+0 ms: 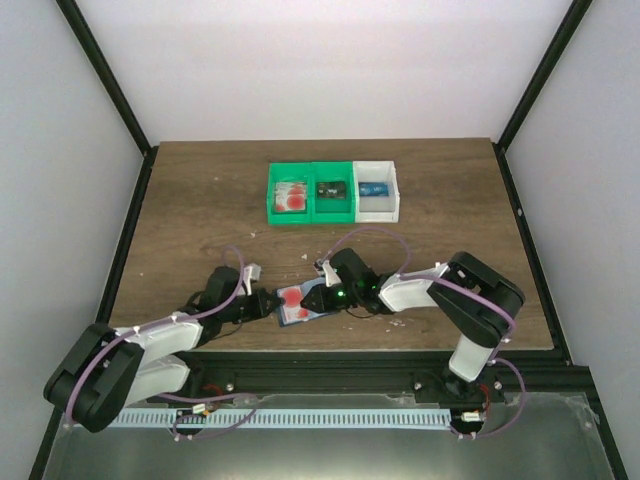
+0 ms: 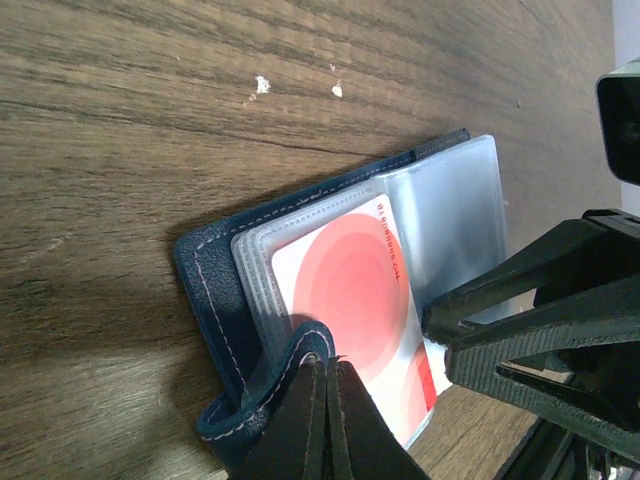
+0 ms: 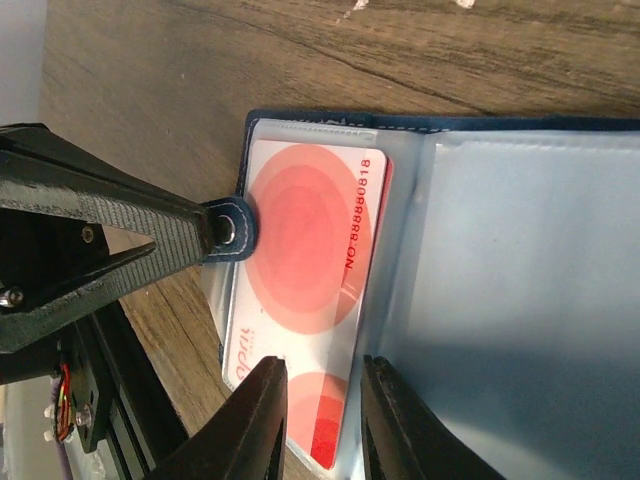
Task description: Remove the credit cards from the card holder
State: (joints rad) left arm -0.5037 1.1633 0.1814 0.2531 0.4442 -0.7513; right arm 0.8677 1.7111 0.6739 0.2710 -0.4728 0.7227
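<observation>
The navy card holder (image 1: 298,305) lies open on the table near the front edge. A red-and-white credit card (image 3: 305,250) sticks partly out of its clear sleeves (image 2: 262,270). My left gripper (image 2: 327,365) is shut on the holder's navy snap tab (image 3: 235,228) and pins it at the holder's left side. My right gripper (image 3: 325,375) is open, with one finger on each side of the card's near end, not pressing it. In the top view the left gripper (image 1: 268,303) and right gripper (image 1: 318,298) meet over the holder.
At the back of the table stand two joined green bins (image 1: 310,212) and a white bin (image 1: 378,208). They hold a red-and-white card (image 1: 291,196), a dark card (image 1: 331,189) and a blue card (image 1: 374,187). Small white crumbs (image 2: 262,84) lie on the wood.
</observation>
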